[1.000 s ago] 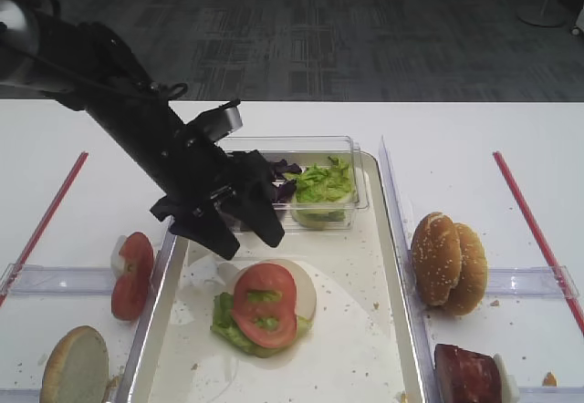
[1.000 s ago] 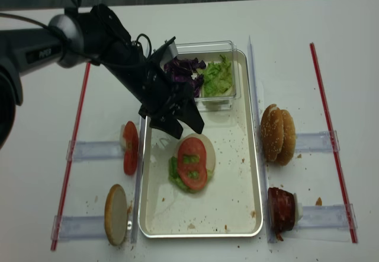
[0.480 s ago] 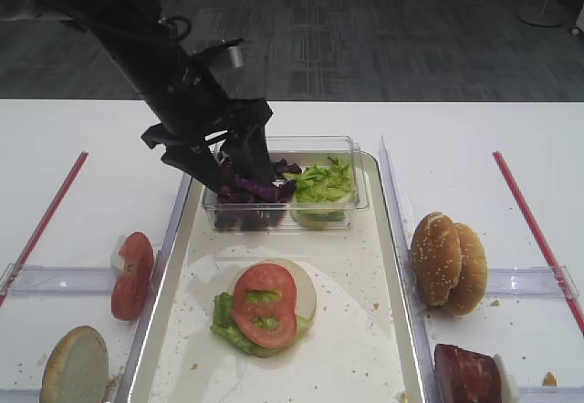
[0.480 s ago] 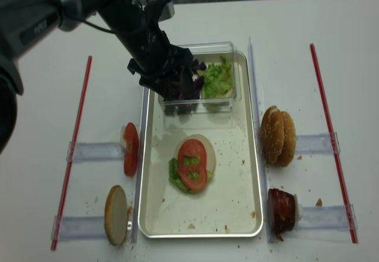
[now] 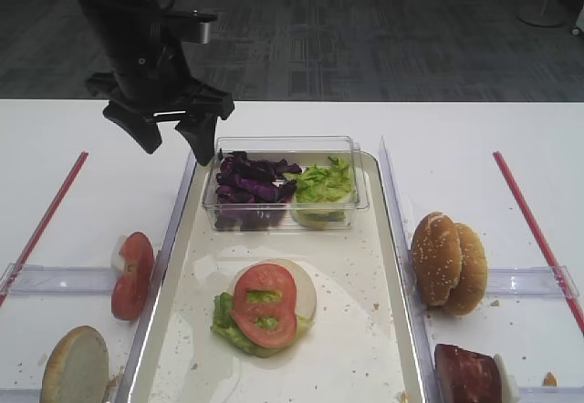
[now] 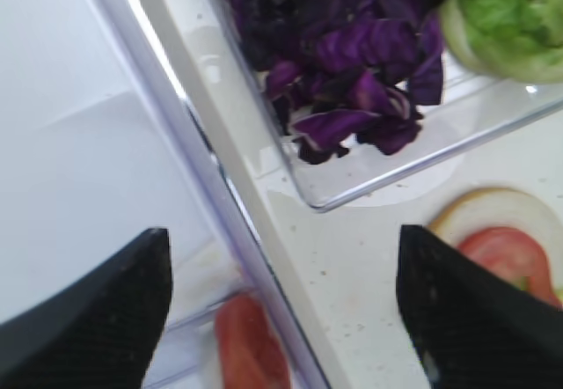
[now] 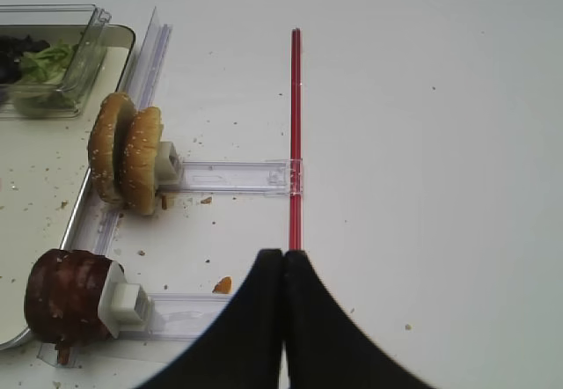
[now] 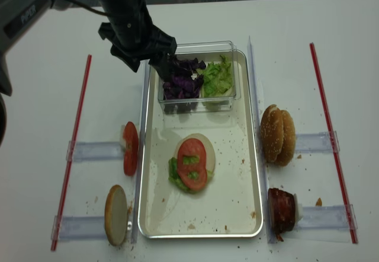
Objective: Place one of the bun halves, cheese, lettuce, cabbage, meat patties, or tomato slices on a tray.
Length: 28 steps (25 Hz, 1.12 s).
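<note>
On the tray (image 5: 391, 266) lies a stack: a pale bun half, lettuce and a tomato slice (image 5: 265, 304). My left gripper (image 5: 173, 146) hangs open and empty above the tray's far-left corner, beside the cabbage (image 6: 352, 55) in the clear tub (image 5: 360, 198). More lettuce (image 5: 321, 182) fills the tub's right half. Tomato slices (image 5: 130, 275) and a bun half (image 5: 75, 366) stand on racks at the left. Sesame bun halves (image 7: 123, 156) and meat patties (image 7: 66, 297) stand at the right. My right gripper (image 7: 283, 255) is shut, empty, over bare table. Cheese is out of view.
Red strips (image 5: 46, 216) (image 7: 295, 134) mark the table's left and right sides. Clear plastic racks (image 7: 233, 178) hold the food beside the tray. Crumbs speckle the tray floor.
My left gripper rose from just above the tray stack and moved back and left to the tub's far-left corner, staying open. The right gripper shows no change.
</note>
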{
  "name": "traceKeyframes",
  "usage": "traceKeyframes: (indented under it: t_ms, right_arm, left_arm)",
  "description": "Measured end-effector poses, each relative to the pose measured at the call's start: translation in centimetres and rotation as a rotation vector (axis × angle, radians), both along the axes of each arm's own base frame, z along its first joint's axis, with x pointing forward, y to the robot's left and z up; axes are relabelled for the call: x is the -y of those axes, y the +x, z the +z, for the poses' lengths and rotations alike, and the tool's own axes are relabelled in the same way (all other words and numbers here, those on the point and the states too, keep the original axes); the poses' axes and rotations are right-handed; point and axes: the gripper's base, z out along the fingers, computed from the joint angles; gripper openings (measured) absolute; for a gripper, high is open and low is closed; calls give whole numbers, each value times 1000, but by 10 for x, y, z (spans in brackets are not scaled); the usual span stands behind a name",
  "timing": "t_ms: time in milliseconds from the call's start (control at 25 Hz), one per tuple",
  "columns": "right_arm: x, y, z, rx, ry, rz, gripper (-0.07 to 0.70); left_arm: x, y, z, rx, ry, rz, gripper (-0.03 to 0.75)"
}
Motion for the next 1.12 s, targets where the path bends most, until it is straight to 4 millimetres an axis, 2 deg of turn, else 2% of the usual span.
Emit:
traceKeyframes:
  t_ms: [120, 480, 600, 920, 1120]
  right_arm:
    - [0, 0, 0, 0, 0, 0, 36]
    - [0, 0, 0, 0, 0, 0, 36]
    - [0, 0, 0, 0, 0, 0, 36]
    - [0, 0, 0, 0, -2, 1, 36]
    - [0, 0, 0, 0, -2, 1, 36]
  left_arm:
    - [-5, 2, 0, 17, 61, 2, 491]
    - [-12, 4, 0, 31, 90, -26, 491]
    - [-28, 9, 0, 29, 92, 6, 491]
    - [-94, 23, 0, 20, 89, 170, 493]
    - [-116, 25, 0, 18, 96, 222, 493]
